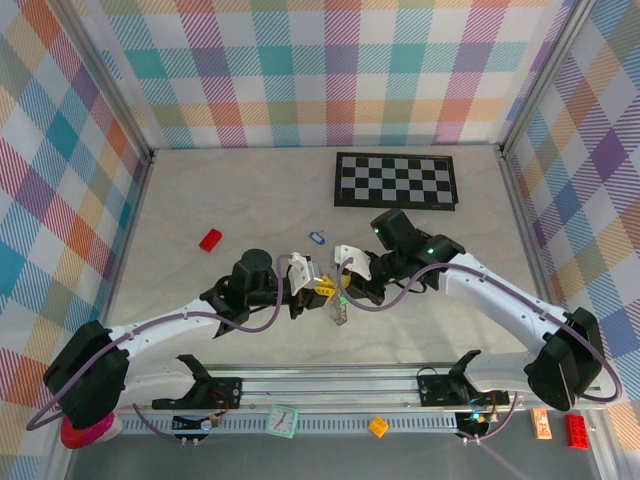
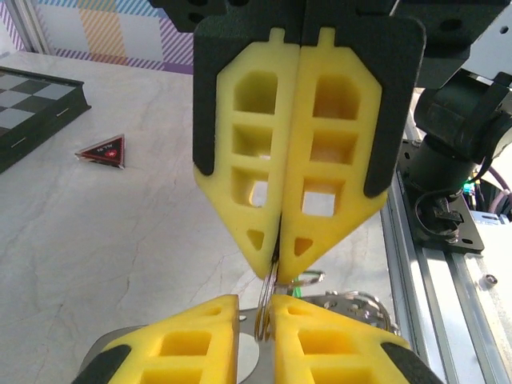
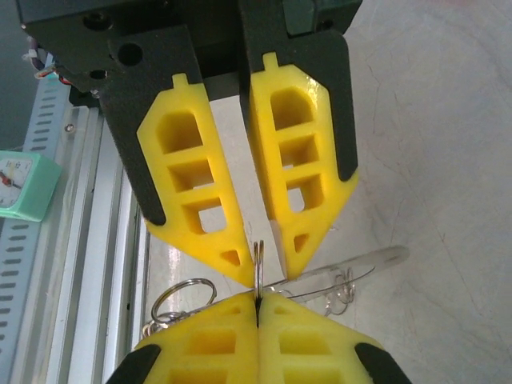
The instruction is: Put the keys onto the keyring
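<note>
Both arms meet over the table (image 1: 250, 200) near its front middle, grippers tip to tip.

Right gripper (image 3: 258, 300): jaws pressed together, pinching a thin wire ring of the keyring (image 1: 338, 313) edge-on. The rest of the bunch hangs below.

Left gripper (image 3: 264, 268): jaws slightly spread, with the same ring standing in the gap between its tips. Cannot tell whether either pad touches the wire.

Blue key (image 1: 317, 238): flat on the table, apart from the ring, between the grippers and the chequered board (image 1: 395, 180).

Green key: a green speck shows beside the ring bunch, possibly this key; too small to confirm.

Red block (image 1: 210, 239): on the table, well left.
</note>
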Robot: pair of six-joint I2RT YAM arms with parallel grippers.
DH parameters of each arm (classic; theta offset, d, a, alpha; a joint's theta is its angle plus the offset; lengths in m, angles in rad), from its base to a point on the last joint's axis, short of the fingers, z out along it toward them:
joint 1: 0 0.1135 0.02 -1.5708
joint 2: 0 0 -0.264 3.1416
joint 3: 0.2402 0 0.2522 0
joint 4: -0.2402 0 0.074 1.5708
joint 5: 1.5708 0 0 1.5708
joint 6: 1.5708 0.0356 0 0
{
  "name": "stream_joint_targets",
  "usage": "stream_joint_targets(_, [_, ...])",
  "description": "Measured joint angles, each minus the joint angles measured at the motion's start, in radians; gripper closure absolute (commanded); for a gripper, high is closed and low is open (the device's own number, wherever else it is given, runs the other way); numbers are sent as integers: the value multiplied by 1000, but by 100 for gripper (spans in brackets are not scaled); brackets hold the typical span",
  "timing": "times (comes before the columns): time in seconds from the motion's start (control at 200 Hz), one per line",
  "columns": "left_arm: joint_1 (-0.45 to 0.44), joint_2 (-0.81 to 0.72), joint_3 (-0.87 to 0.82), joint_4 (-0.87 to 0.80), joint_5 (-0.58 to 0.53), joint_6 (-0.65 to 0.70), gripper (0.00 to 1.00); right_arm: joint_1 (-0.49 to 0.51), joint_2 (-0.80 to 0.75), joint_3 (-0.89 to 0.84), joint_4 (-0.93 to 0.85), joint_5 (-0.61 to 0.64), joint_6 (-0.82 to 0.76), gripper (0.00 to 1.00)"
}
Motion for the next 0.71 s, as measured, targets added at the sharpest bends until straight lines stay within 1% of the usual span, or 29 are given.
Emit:
stream_joint_targets(0.075, [0, 0, 5, -9, 0, 3, 90, 9, 12, 14, -14, 16, -9, 100])
stream_joint_targets(0.14, [0, 3, 6, -16, 5, 7, 100, 11, 16, 18, -19, 26, -16, 100])
stream_joint_targets(0.23, [-1, 6, 7, -18, 11, 9, 100, 11, 16, 18, -22, 31, -18, 100])
stream_joint_targets(0.295, [-1, 6, 7, -18, 11, 8, 100, 11, 15, 17, -18, 32, -16, 92])
stream_joint_targets(0.37, [-1, 6, 7, -16, 11, 7, 100, 8, 10, 6, 0, 32, -4, 87])
stream_joint_targets(0.705, [-1, 6, -9, 18, 11, -4, 100, 0, -9, -92, 85, 13, 60, 86])
